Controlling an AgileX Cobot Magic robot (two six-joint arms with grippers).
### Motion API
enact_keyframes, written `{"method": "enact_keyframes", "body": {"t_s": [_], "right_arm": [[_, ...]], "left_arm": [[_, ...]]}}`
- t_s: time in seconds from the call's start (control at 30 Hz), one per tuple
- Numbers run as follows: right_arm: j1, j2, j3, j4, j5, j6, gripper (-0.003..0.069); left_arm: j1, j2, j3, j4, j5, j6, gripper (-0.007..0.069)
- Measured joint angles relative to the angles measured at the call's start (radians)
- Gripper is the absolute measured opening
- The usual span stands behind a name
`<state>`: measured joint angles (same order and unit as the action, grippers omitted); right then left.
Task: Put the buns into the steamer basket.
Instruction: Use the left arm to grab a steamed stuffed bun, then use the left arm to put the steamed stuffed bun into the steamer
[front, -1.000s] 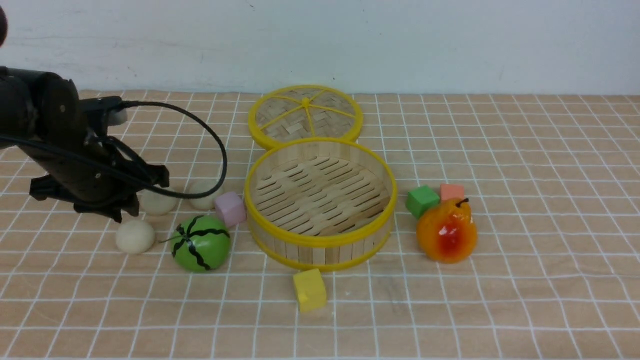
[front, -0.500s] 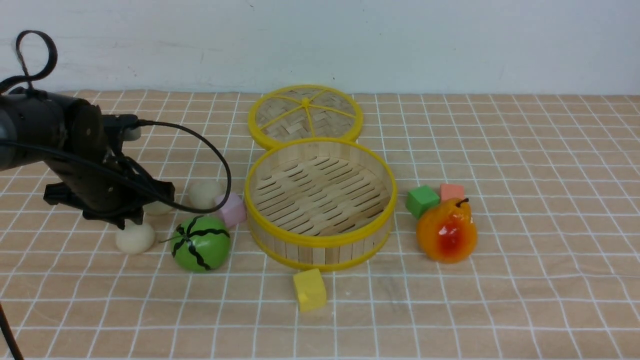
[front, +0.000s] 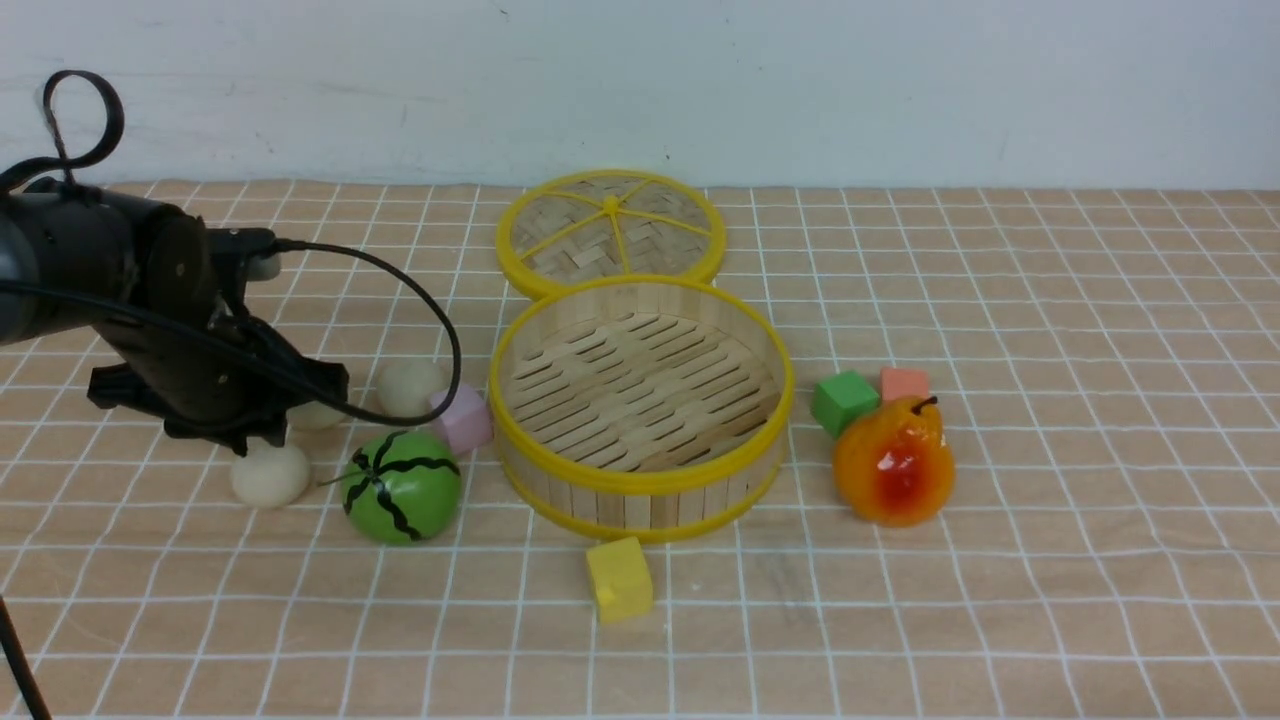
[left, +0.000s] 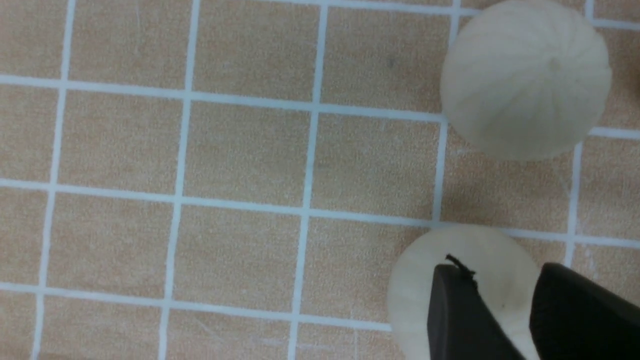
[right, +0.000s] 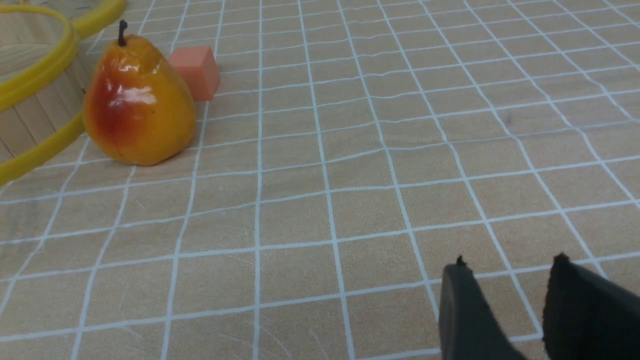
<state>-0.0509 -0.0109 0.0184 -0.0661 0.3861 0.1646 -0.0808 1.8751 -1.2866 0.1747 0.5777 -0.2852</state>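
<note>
Swung the left gripper (front: 250, 432) in from the table's left edge and lower over the last second, then held it nearly still. Now parked low over the buns (front: 270, 475), dark fingers (left: 465, 320) apart, clamped on nothing, tips just above one of them. Reads as lined up for a first pick, closing not yet begun. All three buns out on the cloth (front: 1000, 600) toward the left edge, left of the steamer basket (front: 640, 482), empty at mid-table. Right gripper (right: 505, 280) low over bare cloth toward the right edge, tips parted on air.

Buns: matte, cream-white, rounded, faint pleats running to a top dimple; probably soft, inclined to roll. Basket: round, shallow, slatted bamboo floor, upright wooden strips, glossy yellow rims. Cloth: tan, white grid, slightly rippled.
</note>
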Motion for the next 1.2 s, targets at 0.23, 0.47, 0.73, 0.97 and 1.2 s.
{"method": "enact_keyframes", "body": {"t_s": [0.23,0.47,0.73,0.97,1.2], "right_arm": [[0.0,0.0,0.0,0.0,0.0,0.0,0.0241],[0.0,0.0,0.0,0.0,0.0,0.0,0.0241],[0.0,0.0,0.0,0.0,0.0,0.0,0.0241],[0.0,0.0,0.0,0.0,0.0,0.0,0.0241],[0.0,0.0,0.0,0.0,0.0,0.0,0.0241]], "left_arm": [[0.0,0.022,0.0,0.001,0.002,0.0,0.0228],[0.0,0.051,-0.002,-0.004,0.014,0.0,0.0216],[0.0,0.051,-0.008,-0.034,0.02,0.011,-0.0008],[0.0,-0.022,-0.013,-0.106,0.098,0.003,-0.0012],[-0.017,-0.167,-0.102,-0.261,0.184,0.128,-0.0012]]}}
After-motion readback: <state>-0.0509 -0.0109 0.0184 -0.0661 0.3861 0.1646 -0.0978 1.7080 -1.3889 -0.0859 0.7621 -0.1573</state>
